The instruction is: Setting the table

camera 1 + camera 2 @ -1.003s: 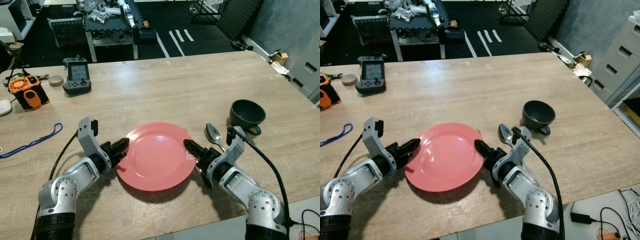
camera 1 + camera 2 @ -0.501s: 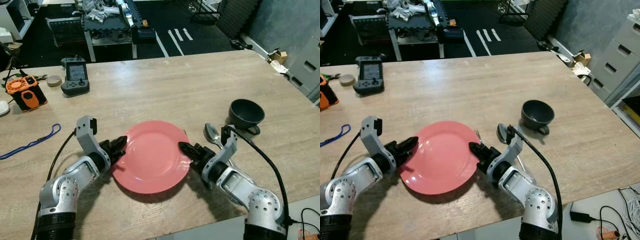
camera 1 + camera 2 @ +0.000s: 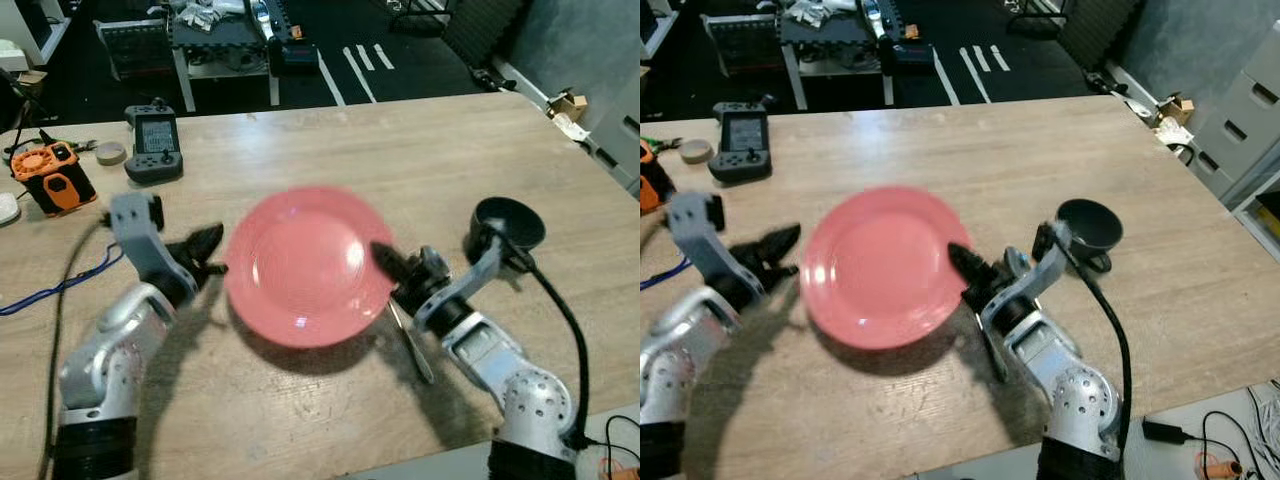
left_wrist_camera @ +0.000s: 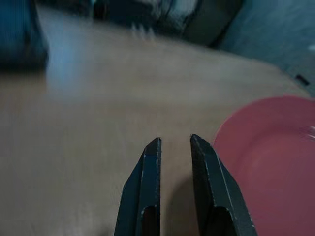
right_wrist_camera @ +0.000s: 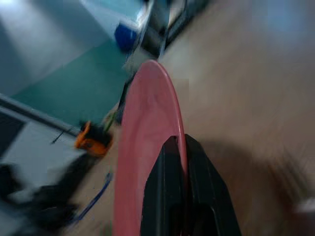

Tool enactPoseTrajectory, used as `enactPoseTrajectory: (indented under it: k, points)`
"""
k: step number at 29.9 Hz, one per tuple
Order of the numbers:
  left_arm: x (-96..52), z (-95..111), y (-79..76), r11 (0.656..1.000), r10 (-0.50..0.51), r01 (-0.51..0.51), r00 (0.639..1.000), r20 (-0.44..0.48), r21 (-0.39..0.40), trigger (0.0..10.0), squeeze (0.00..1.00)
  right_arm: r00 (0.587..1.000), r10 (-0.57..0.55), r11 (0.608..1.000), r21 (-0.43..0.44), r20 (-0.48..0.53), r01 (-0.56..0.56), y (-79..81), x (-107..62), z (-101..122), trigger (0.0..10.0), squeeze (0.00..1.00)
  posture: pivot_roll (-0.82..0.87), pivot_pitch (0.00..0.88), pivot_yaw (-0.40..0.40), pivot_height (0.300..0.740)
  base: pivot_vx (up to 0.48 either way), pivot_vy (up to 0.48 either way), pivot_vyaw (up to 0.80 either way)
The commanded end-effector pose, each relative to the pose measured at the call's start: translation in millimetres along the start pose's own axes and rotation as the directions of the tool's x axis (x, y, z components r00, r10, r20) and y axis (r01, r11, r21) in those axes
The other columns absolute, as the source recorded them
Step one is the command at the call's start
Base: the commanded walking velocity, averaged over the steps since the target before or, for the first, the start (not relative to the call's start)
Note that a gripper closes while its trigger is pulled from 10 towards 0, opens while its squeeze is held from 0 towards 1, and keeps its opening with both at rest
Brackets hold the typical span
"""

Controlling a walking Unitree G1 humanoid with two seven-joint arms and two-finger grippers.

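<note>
Holding the pink plate (image 3: 305, 262) by its right rim alone, my right tool (image 3: 388, 262) has its two fingers pinched shut on the edge, as the right wrist view shows; the plate looks lifted off the table (image 3: 420, 150), judging by the dark shadow spread beneath its near side, and it sits in the middle of the scene, tilted somewhat toward me.

My left tool (image 3: 212, 245) hangs just beside the plate's left rim, apart from it, its fingers a narrow gap apart and gripping nothing; so I judge the whole weight hangs from one pinch.

What worries me: a one-sided grip on a thin rim could let the plate pivot or slide out, dropping its left edge onto the table; a quick swing would make that likelier; the blur across the views suggests things are moving.

A fork (image 3: 410, 343) lies on the table just under my right forearm, near the plate's right edge, and the dark bowl (image 3: 509, 224) stands close to the right, behind that arm; lowering the plate carelessly could land it on the fork, or my elbow could knock the bowl.

Far left sit a handheld controller (image 3: 154, 146) and an orange device (image 3: 52, 178), well apart from the work.
</note>
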State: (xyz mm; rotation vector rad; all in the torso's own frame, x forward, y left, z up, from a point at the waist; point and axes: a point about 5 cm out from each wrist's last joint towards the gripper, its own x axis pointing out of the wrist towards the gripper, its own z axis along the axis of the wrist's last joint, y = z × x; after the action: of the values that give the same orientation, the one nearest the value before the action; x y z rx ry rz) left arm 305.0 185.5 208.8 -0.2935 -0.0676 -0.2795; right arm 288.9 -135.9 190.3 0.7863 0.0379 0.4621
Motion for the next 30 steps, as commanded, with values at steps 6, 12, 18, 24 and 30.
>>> enactPoseTrajectory:
  k: [6, 12, 18, 24, 30]
  points:
    - [-7.7, 13.7, -19.4, 0.986, -0.084, 0.078, 0.996, 0.031, 0.150, 10.0, 0.00, 0.981, -0.002, 0.996, -0.088, 0.192, 0.019, 8.7, -3.1, 22.6, 10.0, 0.00, 0.02, 0.070, 0.054, 0.740, 0.000, 0.000, 0.00]
    - [-11.9, -1.8, -36.0, 0.970, -0.112, 0.113, 0.994, -0.017, 0.215, 10.0, 0.00, 0.939, -0.113, 0.976, -0.141, 0.323, 0.166, -3.2, -2.8, 37.6, 10.0, 0.00, 0.02, 0.072, 0.063, 0.740, 0.000, 0.000, 0.00]
    - [-16.8, -15.6, -50.3, 0.963, -0.135, 0.145, 0.989, -0.061, 0.225, 10.0, 0.00, 0.903, -0.168, 0.962, -0.134, 0.395, 0.237, -13.3, -2.2, 43.6, 10.0, 0.00, 0.02, 0.073, 0.065, 0.740, 0.000, 0.000, 0.00]
    - [-18.1, -28.2, -50.4, 0.956, -0.073, 0.098, 0.992, -0.099, 0.276, 10.0, 0.00, 0.899, -0.138, 0.978, -0.087, 0.416, 0.190, -6.4, 4.1, 42.4, 10.0, 0.00, 0.03, 0.072, 0.070, 0.740, 0.000, 0.000, 0.00]
    - [-16.2, -26.7, -48.0, 0.958, -0.045, 0.065, 0.996, -0.078, 0.279, 10.0, 0.00, 0.904, -0.134, 0.978, -0.090, 0.407, 0.186, -5.8, 7.0, 37.0, 10.0, 0.00, 0.03, 0.071, 0.072, 0.740, 0.000, 0.000, 0.00]
